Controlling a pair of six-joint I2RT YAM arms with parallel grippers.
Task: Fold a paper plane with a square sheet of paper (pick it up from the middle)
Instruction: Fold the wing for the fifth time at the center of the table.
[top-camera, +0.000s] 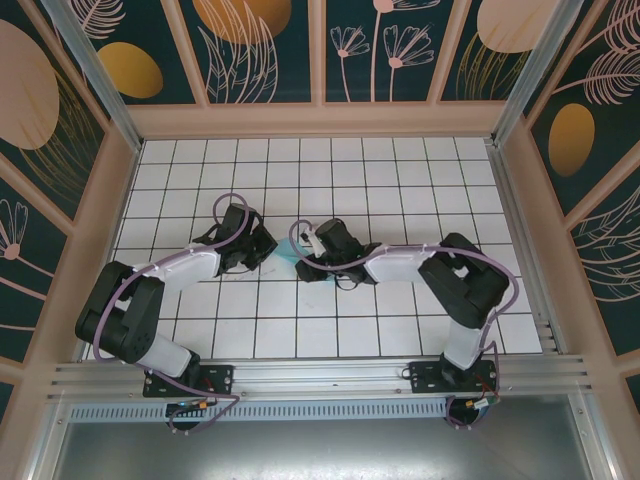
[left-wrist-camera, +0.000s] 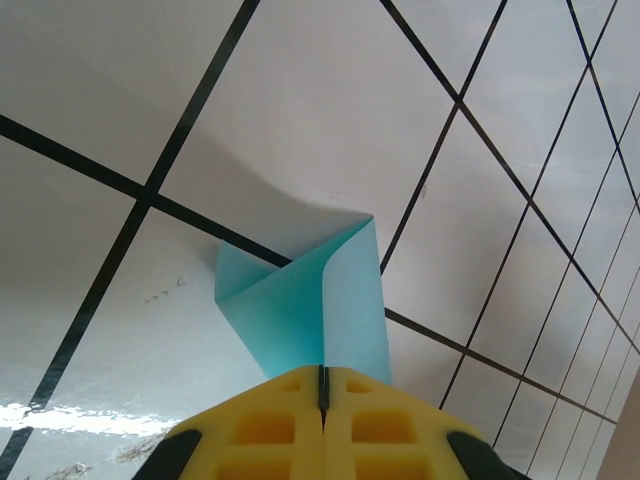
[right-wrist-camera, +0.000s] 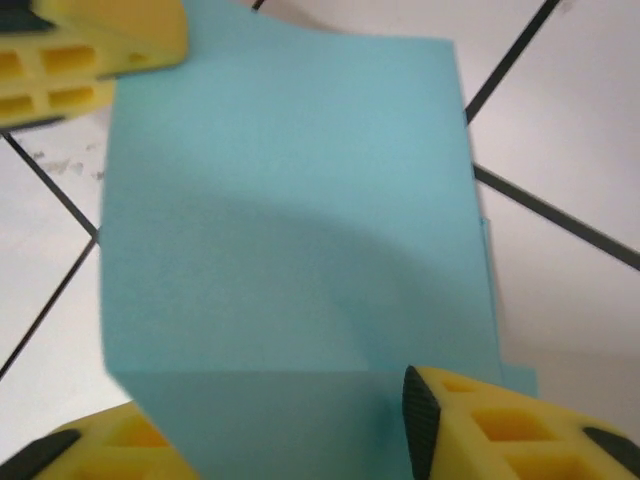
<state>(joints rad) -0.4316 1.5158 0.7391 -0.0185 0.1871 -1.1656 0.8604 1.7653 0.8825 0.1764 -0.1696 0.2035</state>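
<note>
The left gripper (left-wrist-camera: 322, 400) is clenched on one end of the part-folded square sheet of paper (left-wrist-camera: 310, 300), low over the tiled table (left-wrist-camera: 300, 100) between the arms. The right gripper (right-wrist-camera: 270, 440) is released, its jaws apart astride the sheet. This looks mid-fold; the next move calls for regripping and creasing squarely

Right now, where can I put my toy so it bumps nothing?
Bare tiles run along the back wall, and near the front between the left arm and right arm. The middle is crowded: left hand and right hand meet at the blue paper.
</note>
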